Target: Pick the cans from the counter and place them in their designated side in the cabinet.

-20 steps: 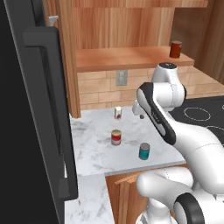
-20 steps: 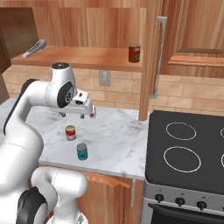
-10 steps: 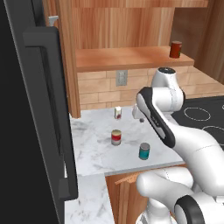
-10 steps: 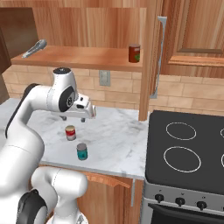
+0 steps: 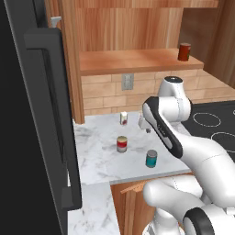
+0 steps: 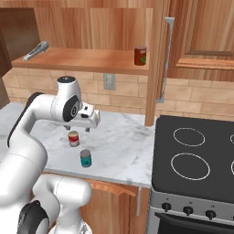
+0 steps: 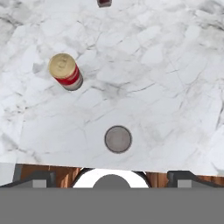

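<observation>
From the left base camera, the red can (image 5: 121,143) stands upright near the middle of the marble desk (image 5: 96,156), and the teal can (image 5: 151,158) stands nearer the desk's front edge, apart from the red can. A small white container (image 5: 123,118) sits behind the red can, close to the brick wall. The claw (image 5: 143,125) hangs above the desk, high over the teal can, touching nothing.

From the right base camera, the claw (image 6: 90,119) hovers high over the teal can, with the red can behind it. On the cabinet (image 6: 87,59) shelf stand a dark red can (image 6: 140,55) and a grey tool (image 6: 35,50) at the far end.

In the hand camera, the teal can (image 7: 118,139) appears lid-on (a grey disc), while the red can (image 7: 66,71) lies off to one side. The jaws stand wide apart and empty. My worry: descending off-centre could tip a can, or nudge the teal one off the desk's front edge
</observation>
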